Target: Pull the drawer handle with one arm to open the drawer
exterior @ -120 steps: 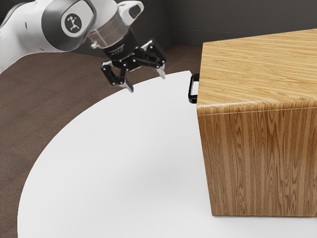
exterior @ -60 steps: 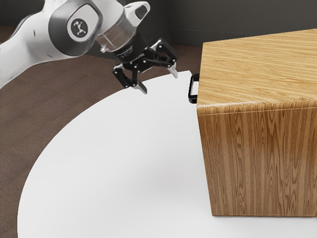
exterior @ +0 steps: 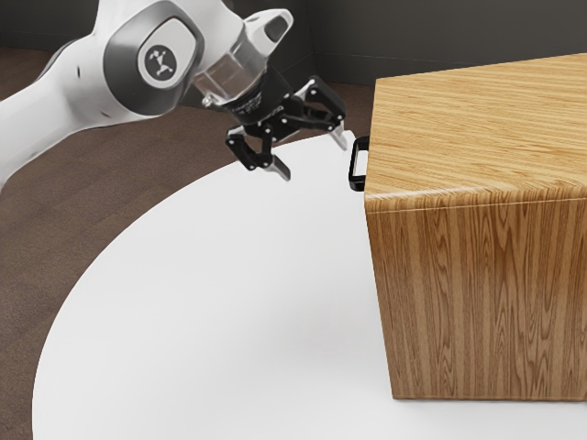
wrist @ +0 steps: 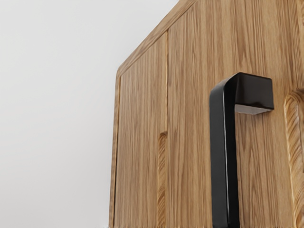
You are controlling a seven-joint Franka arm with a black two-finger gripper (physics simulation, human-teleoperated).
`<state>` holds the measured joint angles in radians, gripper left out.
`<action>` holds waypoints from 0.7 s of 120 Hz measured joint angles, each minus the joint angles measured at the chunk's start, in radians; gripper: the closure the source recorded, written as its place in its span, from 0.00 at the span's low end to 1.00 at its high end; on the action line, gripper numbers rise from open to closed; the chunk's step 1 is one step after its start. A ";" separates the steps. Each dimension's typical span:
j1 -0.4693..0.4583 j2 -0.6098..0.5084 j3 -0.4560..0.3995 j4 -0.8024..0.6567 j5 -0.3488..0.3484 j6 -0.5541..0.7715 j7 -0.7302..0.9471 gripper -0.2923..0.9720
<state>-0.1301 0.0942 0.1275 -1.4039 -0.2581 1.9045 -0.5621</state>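
White round table (exterior: 211,302) bearing a wooden cabinet (exterior: 477,275); gripper (exterior: 312,158), spread wide and holding nothing, hovers just beside the black drawer handle (exterior: 358,165).

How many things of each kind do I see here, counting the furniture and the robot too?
Wooden cabinet: 1
Black handle: 1
White round table: 1
Robot arm: 1
Total: 4
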 joint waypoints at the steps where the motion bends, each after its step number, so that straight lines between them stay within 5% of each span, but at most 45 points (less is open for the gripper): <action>1: 0.000 0.000 0.000 0.000 0.000 0.000 0.000 0.23; 84: -0.026 -0.007 0.001 -0.043 -0.005 0.022 0.004 0.23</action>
<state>-0.1564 0.0872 0.1289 -1.4469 -0.2630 1.9261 -0.5585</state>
